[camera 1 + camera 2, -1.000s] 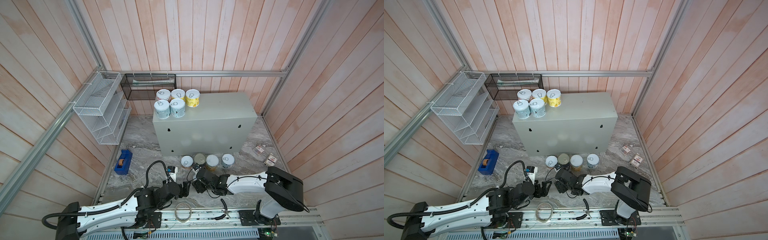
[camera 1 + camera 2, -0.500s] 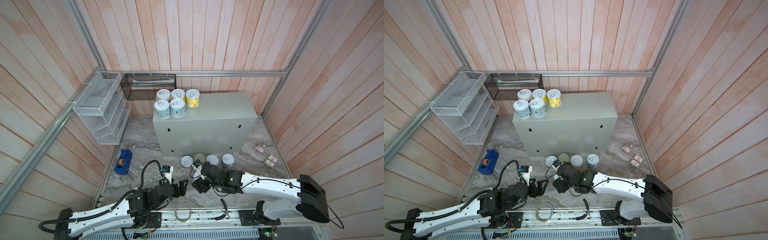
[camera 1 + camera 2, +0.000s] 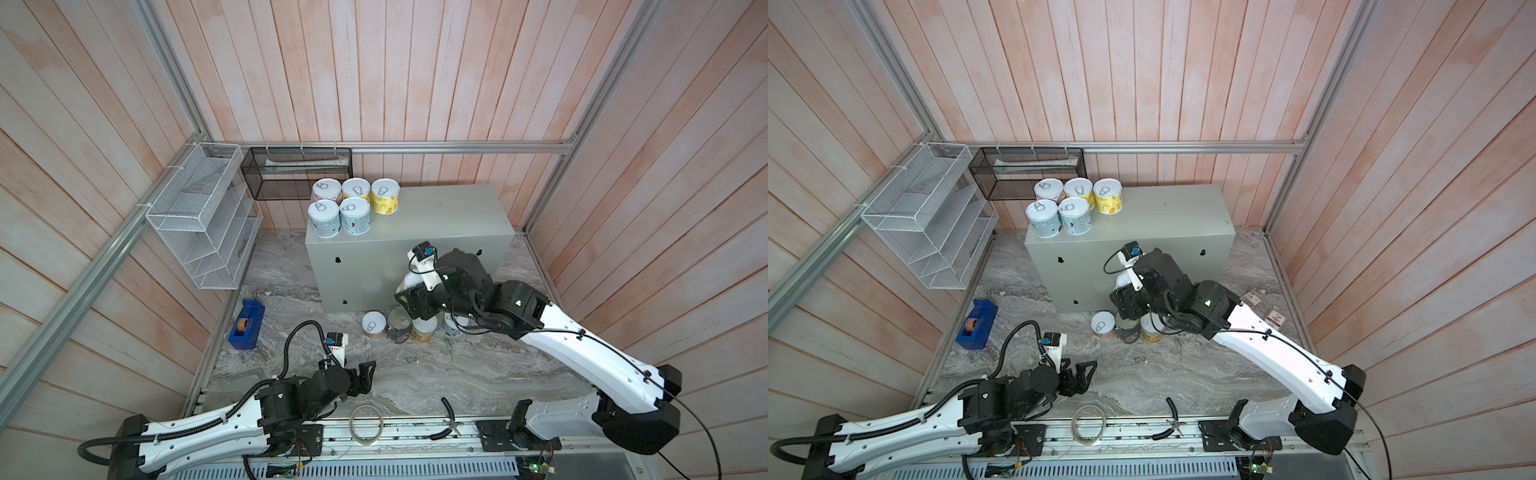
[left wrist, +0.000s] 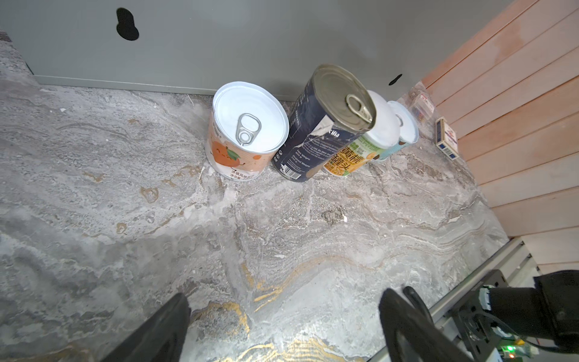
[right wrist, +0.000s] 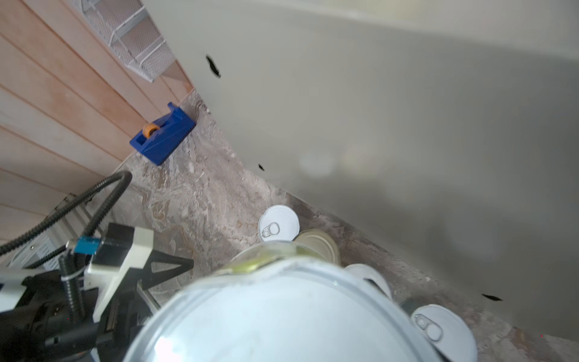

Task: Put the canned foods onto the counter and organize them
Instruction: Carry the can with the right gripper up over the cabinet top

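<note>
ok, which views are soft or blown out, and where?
Right wrist view: the white-lidded cylindrical can is close to the lens and out of focus, with a glare patch on its lid; the pale grey-green metal box behind it is soft too. Left wrist view: sharp on the tall dark navy can, even light. Both top views: sharp, evenly lit, no hard shadows.

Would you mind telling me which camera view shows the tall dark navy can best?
The left wrist view: the navy can stands whole there, lid and torn label clear. In both top views the right arm partly hides it; the right wrist view shows only part of its lid.
</note>
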`<control>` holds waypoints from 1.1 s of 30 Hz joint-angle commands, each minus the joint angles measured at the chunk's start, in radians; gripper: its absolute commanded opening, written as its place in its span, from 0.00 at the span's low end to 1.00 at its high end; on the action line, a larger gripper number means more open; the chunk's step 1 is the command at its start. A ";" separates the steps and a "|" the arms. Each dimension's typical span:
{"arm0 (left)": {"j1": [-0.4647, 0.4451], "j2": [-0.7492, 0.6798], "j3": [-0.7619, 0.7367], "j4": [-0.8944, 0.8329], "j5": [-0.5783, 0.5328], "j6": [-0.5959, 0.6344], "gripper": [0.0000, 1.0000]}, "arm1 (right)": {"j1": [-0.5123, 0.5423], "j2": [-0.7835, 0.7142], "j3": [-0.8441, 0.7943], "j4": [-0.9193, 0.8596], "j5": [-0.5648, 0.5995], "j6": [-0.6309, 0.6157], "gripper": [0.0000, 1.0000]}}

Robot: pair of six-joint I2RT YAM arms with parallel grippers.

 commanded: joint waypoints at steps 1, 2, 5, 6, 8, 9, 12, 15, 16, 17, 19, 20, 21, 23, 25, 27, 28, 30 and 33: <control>-0.005 0.028 0.033 -0.003 -0.022 0.041 0.96 | -0.016 0.078 0.126 -0.155 0.054 -0.067 0.00; -0.004 0.041 0.045 -0.005 -0.019 0.051 0.96 | -0.020 0.096 0.164 -0.175 0.072 -0.081 0.00; -0.005 0.084 0.086 -0.012 -0.012 0.079 0.96 | -0.057 0.138 0.251 -0.194 0.075 -0.124 0.00; -0.005 0.099 0.098 -0.014 -0.008 0.088 0.96 | -0.069 0.152 0.285 -0.195 0.083 -0.141 0.00; -0.004 0.122 0.118 -0.012 0.001 0.100 0.96 | -0.093 0.172 0.341 -0.183 0.104 -0.172 0.00; -0.004 0.130 0.124 -0.006 0.007 0.106 0.96 | -0.109 0.181 0.366 -0.174 0.100 -0.184 0.00; -0.005 0.139 0.133 0.032 0.026 0.127 0.96 | -0.149 0.213 0.440 -0.151 0.074 -0.209 0.00; -0.005 0.136 0.142 0.059 0.044 0.154 0.96 | -0.180 0.263 0.527 -0.159 0.048 -0.230 0.00; -0.004 0.136 0.150 0.058 0.045 0.161 0.96 | -0.189 0.283 0.555 -0.165 0.037 -0.236 0.00; -0.005 0.137 0.160 0.052 0.045 0.170 0.96 | -0.199 0.305 0.590 -0.175 0.029 -0.242 0.00; -0.005 0.137 0.170 0.037 0.039 0.180 0.96 | -0.214 0.356 0.660 -0.196 0.020 -0.248 0.00; -0.004 0.136 0.170 0.034 0.037 0.181 0.96 | -0.220 0.384 0.703 -0.210 0.018 -0.251 0.00; -0.002 0.135 0.167 0.036 0.037 0.183 0.96 | -0.223 0.416 0.748 -0.229 0.025 -0.252 0.00; 0.004 0.131 0.161 0.045 0.046 0.186 0.96 | -0.228 0.465 0.816 -0.256 0.019 -0.256 0.00; 0.010 0.133 0.154 0.052 0.056 0.189 0.96 | -0.233 0.498 0.850 -0.260 0.014 -0.254 0.00; 0.017 0.132 0.149 0.060 0.063 0.190 0.96 | -0.239 0.527 0.882 -0.262 -0.002 -0.250 0.00; 0.018 0.130 0.146 0.064 0.065 0.191 0.96 | -0.241 0.538 0.897 -0.261 -0.002 -0.247 0.00; 0.025 0.127 0.141 0.071 0.073 0.189 0.96 | -0.240 0.560 0.924 -0.250 -0.007 -0.245 0.00; 0.035 0.126 0.136 0.070 0.088 0.194 0.96 | -0.241 0.588 0.963 -0.244 -0.014 -0.247 0.00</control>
